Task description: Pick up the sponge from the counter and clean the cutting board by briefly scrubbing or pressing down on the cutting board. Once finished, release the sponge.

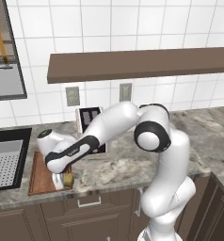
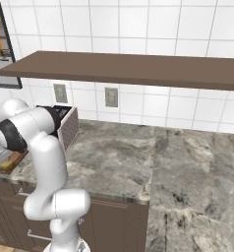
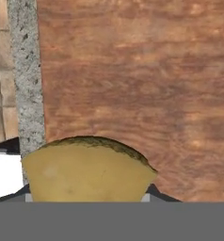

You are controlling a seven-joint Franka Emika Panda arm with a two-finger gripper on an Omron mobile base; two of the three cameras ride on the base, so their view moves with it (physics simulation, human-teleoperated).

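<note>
The sponge [image 3: 85, 169] sits right at the gripper, pressed up against the camera in the hand view, its mustard-yellow bulk covering the place where the finger tips would rise. Just beyond it lies the cutting board [image 3: 132, 89], reddish-brown wood grain running out ahead of the gripper, and off to one side a strip of the grey bench [image 3: 27, 75] edge, with brown floor tiles past that.

The left base view gives the wider setting. There the gripper [image 1: 63, 180] points down at the near right corner of the cutting board [image 1: 38, 176], with the sponge [image 1: 68, 178] at its tip, low against the board. Whether the fingers are clamped on the sponge cannot be told; they are hidden in both views. Beyond the gripper stands a toaster [image 1: 89, 120] against the tiled wall, and to the far side of the board lies the black sink basin [image 1: 8, 160].

The right base view shows the sponge [image 2: 12, 161] as a small yellow patch behind the arm's elbow, with the toaster [image 2: 67, 125] nearby.
</note>
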